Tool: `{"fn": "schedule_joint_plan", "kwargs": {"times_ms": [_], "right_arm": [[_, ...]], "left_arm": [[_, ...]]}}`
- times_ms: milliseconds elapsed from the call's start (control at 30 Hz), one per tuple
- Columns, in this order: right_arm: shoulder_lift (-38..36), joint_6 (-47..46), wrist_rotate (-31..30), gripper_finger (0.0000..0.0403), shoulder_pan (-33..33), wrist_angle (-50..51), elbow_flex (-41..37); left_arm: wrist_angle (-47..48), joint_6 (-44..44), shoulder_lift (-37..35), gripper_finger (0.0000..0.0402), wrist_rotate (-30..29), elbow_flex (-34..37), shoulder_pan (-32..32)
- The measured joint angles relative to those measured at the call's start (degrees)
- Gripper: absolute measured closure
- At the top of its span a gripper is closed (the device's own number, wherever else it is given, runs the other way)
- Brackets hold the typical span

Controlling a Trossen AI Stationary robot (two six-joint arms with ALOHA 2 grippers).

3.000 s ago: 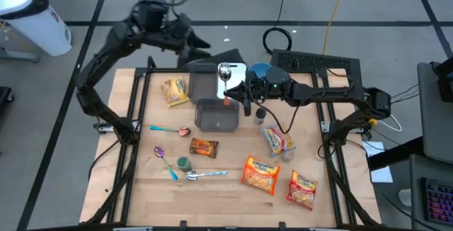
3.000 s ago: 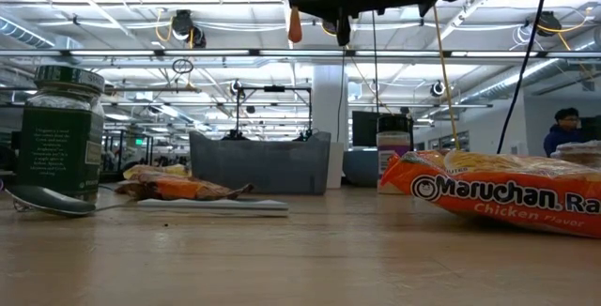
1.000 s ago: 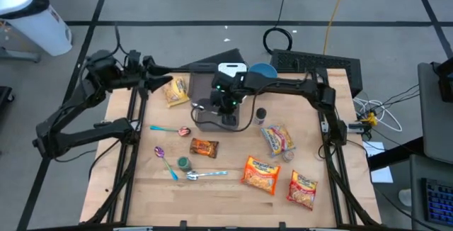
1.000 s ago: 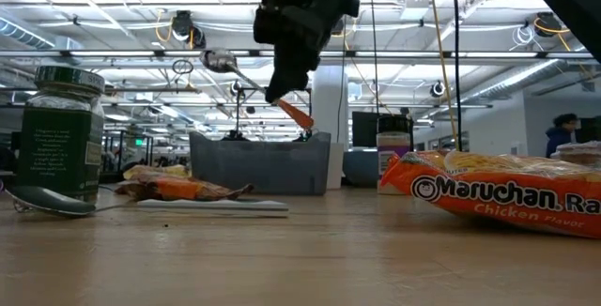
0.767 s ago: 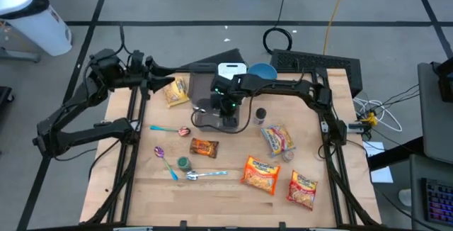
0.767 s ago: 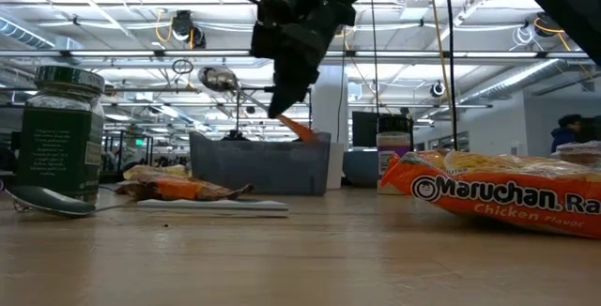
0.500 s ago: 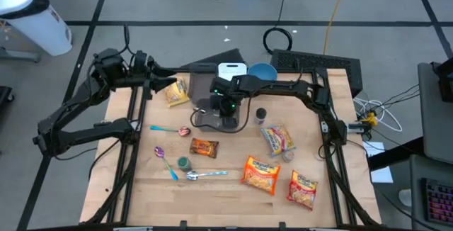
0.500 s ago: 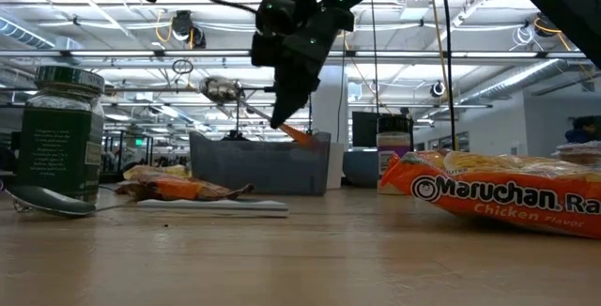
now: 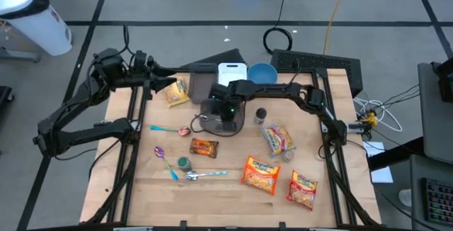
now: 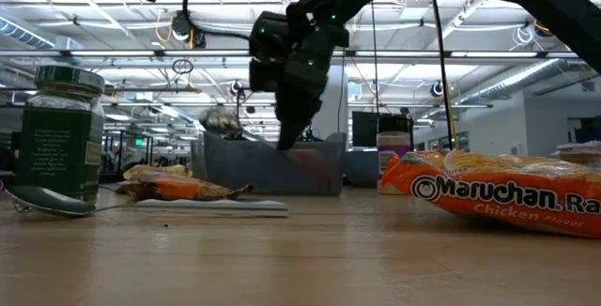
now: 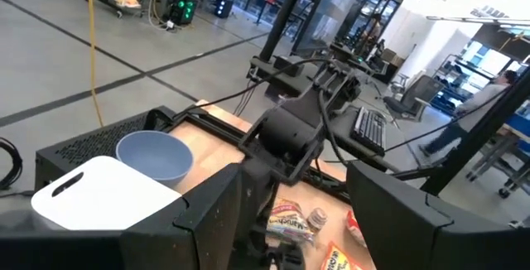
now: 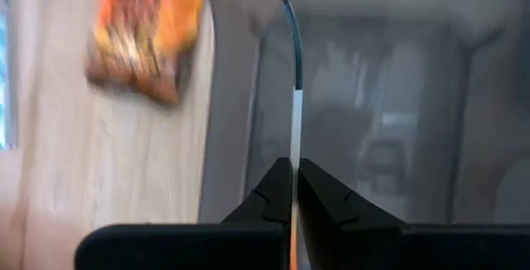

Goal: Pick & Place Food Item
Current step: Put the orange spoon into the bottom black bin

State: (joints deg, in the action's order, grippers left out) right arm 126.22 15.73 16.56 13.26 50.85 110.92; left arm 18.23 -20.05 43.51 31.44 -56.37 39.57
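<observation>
Spoon (image 12: 291, 71) — lengthwise from right gripper (image 12: 294, 189)

"Maruchan Ra" is printed in white on the orange noodle packet (image 10: 498, 191) lying on the table; beneath it "Chicken Flavor" can be read, though faintly. The label on the green jar (image 10: 59, 133) appears too small to be made out

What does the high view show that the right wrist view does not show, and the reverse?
Only the high view shows the left tool waiting at the table's far left corner, the ramen packets and the green jar.

Only the right wrist view shows the right tool shut on the spoon, its handle pinched between the fingers.

Both show the grey bin and the orange snack packet.
</observation>
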Motion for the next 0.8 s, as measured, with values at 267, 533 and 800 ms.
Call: {"fn": "schedule_joint_plan", "kwargs": {"times_ms": [267, 533, 800], "right_arm": [[1.24, -0.09, 0.09, 0.0403, -0.35, -0.62, 0.01], [1.19, 0.03, 0.00, 0.0403, -0.26, -1.01, 0.08], [1.19, 0.34, 0.00, 0.0403, -0.40, -0.75, 0.08]], "left_arm": [[0.03, 0.36, 0.00, 0.0172, -0.04, -0.01, 0.00], [0.03, 0.41, 0.00, 0.0172, -1.30, -0.04, 0.00], [0.03, 0.82, 0.00, 0.0172, -1.57, -0.04, 0.00]]}}
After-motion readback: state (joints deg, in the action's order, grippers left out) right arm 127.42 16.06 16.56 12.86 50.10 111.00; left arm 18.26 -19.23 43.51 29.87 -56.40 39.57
